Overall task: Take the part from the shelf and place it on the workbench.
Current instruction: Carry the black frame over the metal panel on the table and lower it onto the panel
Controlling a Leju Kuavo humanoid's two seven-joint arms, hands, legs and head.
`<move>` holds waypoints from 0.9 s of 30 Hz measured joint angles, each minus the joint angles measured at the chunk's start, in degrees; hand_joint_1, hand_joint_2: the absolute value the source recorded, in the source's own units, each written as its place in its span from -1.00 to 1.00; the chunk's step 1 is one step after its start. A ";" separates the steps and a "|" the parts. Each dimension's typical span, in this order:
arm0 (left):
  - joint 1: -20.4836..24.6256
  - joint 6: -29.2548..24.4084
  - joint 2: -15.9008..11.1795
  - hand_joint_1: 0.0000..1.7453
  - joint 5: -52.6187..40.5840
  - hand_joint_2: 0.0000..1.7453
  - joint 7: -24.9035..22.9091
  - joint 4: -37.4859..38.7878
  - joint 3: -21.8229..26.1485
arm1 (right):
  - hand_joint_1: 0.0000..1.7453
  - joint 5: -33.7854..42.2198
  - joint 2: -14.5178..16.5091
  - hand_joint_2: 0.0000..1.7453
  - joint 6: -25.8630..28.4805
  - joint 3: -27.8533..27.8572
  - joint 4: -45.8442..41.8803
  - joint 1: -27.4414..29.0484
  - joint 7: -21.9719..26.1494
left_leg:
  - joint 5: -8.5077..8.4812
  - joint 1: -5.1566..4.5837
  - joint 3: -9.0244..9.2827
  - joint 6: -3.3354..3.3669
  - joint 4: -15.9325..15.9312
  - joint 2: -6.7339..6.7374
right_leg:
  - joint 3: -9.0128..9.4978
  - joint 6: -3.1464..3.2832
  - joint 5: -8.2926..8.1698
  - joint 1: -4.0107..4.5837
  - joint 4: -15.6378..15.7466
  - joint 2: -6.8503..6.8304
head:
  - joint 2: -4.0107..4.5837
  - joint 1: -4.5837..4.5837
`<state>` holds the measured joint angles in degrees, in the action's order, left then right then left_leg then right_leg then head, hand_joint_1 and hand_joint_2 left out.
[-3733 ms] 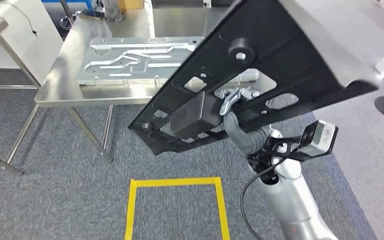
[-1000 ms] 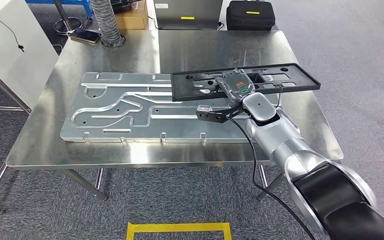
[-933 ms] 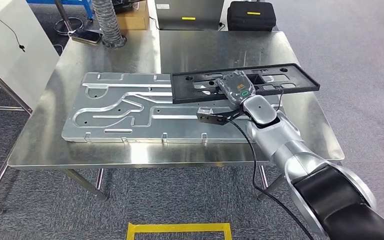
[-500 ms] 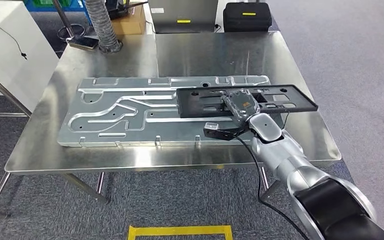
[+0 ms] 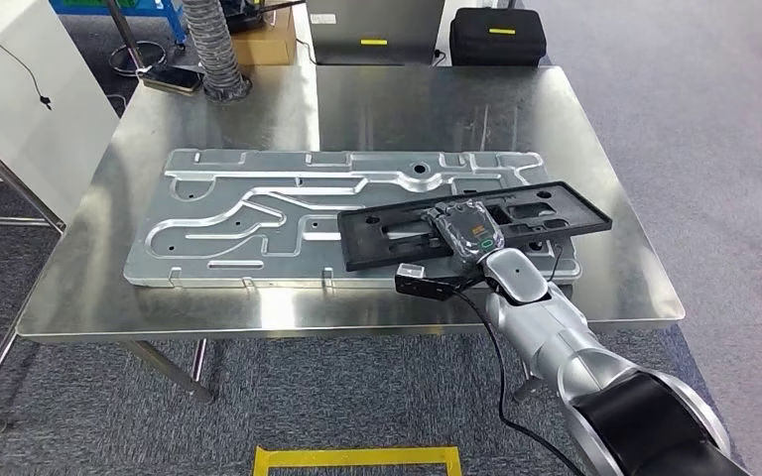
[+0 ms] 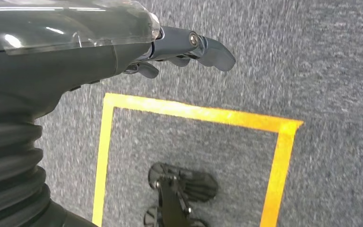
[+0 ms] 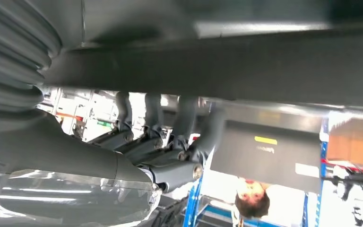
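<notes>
Black frame [image 5: 476,224] lying flat and slightly askew across the near right end of a grey metal plate [image 5: 258,213], itself flat on the steel table [image 5: 407,104]. Right hand [image 5: 466,230] resting on the middle of the frame, palm down, arm reaching in from the lower right. In the right wrist view, fingers [image 7: 151,113] reaching down behind the dark edge of the frame [image 7: 246,71]; looks like a release, hand opened, though contact partly hidden. Small black camera block [image 5: 420,285] on the wrist just off the frame's near edge, cable trailing down.

Left hand [image 6: 123,52] hanging above grey carpet [image 6: 321,61], fingers loosely bent, apart, nothing in them. Yellow tape square [image 6: 189,113] on the floor below it.

Ribbed grey hose on the table's far left corner; beyond the far edge: cardboard box [image 5: 263,35], black case [image 5: 497,35]. A person [image 7: 252,201] in the right wrist view, seen upside down.
</notes>
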<state>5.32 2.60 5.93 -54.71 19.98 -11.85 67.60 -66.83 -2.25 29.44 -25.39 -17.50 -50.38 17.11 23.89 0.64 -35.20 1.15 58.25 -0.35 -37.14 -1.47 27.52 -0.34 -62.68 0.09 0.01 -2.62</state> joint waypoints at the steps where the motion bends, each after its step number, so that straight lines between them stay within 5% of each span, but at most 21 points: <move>1: 0.05 -0.24 -0.05 -1.00 -0.17 0.50 -0.22 0.00 -0.10 | -1.00 0.03 0.00 -1.00 0.16 0.20 0.06 0.11 0.20 | -0.03 -0.04 -0.02 0.15 -0.03 0.04 | -1.60 -0.18 1.94 -0.07 -3.70 -0.02 | 0.00 -0.01; 3: 0.10 -0.54 -0.15 -1.00 -0.46 -0.50 -0.65 0.00 -0.34 | -1.00 0.09 0.02 -1.00 0.39 0.55 0.22 0.59 0.61 | -0.04 -0.14 -0.05 0.34 0.00 0.05 | -4.62 -0.35 4.55 -0.14 -10.38 -0.04 | 0.00 -0.01; 4: 0.10 -0.62 -0.16 -1.00 -0.57 -1.00 -0.81 0.00 -0.45 | -1.00 0.13 0.03 -1.00 0.44 0.72 0.31 0.86 0.81 | -0.04 -0.18 -0.06 0.37 0.03 0.01 | -5.09 -0.31 4.51 -0.14 -11.50 -0.04 | -0.01 -0.01; 5: 0.10 -0.64 -0.16 -1.00 -0.62 -1.00 -0.89 0.00 -0.53 | -1.00 0.21 0.04 -1.00 0.48 0.90 0.38 1.04 1.07 | -0.04 -0.23 -0.06 0.39 0.07 -0.05 | -4.47 -0.15 3.42 -0.11 -10.34 -0.04 | -0.01 0.00; 9: 0.20 -0.65 -0.10 -1.00 -0.58 -1.00 -1.07 0.00 -0.76 | -1.00 2.14 0.33 -1.00 0.92 2.11 0.21 0.75 4.13 | -0.05 -0.53 -0.04 0.06 0.17 -0.14 | 2.28 1.30 -2.10 0.51 3.03 -0.13 | -0.01 -0.01; 14: 0.25 -0.54 -0.08 -1.00 -0.60 -1.00 -1.79 0.00 -0.83 | -1.00 12.72 1.71 -1.00 -1.05 7.17 -1.71 0.57 15.77 | 0.59 -0.48 -0.32 -1.56 0.85 -0.03 | 3.27 2.35 -2.89 0.41 5.48 -0.16 | 0.00 -0.02; 18: 0.43 -0.52 -0.05 -1.00 -0.62 -1.00 -2.46 0.00 -0.87 | -1.00 30.63 3.02 -1.00 -13.92 10.34 -9.73 2.70 22.07 | 7.19 -0.06 -5.69 -2.70 13.43 0.01 | 3.46 2.83 -3.16 0.18 5.88 -0.23 | 0.01 -0.02; 19: 0.44 -0.52 -0.05 -1.00 -0.61 -1.00 -2.67 0.00 -0.87 | -1.00 36.73 3.04 -1.00 -18.08 10.50 -13.14 3.78 22.50 | 7.73 0.04 -6.64 -2.89 15.59 0.02 | 3.43 2.80 -3.13 0.17 5.80 -0.23 | 0.01 -0.02; 21: 0.43 -0.52 -0.07 -1.00 -0.54 -1.00 -3.01 0.00 -0.87 | -1.00 49.00 2.87 -1.00 -26.16 10.62 -20.60 5.89 22.77 | 5.53 0.27 -5.30 -3.12 13.20 0.05 | 3.43 2.61 -2.97 0.07 5.56 -0.21 | 0.00 -0.02; 24: 0.62 -0.37 -0.09 -1.00 0.09 -1.00 -3.17 0.00 -0.85 | -1.00 66.11 2.21 -1.00 -38.12 12.07 -33.20 8.60 22.93 | 1.19 0.43 0.32 -2.74 2.29 0.04 | 3.23 1.85 -2.49 0.21 4.89 -0.15 | -0.01 -0.02; 27: 0.41 -0.03 -0.07 -1.00 0.88 -1.00 -3.16 0.00 -0.62 | -1.00 78.86 1.02 -1.00 -46.89 15.68 -46.53 12.35 21.77 | 1.13 0.23 1.08 -1.54 0.33 -0.11 | 2.98 0.97 -2.44 0.38 4.74 -0.24 | 0.00 -0.01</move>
<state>5.73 2.56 5.86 -53.83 16.81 -11.85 66.98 12.03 -1.22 -17.45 -9.71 -64.04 -38.03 38.89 25.02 0.87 -34.13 -0.39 58.58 -0.46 -34.16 -0.50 25.09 0.04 -57.94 -0.15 0.01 -2.63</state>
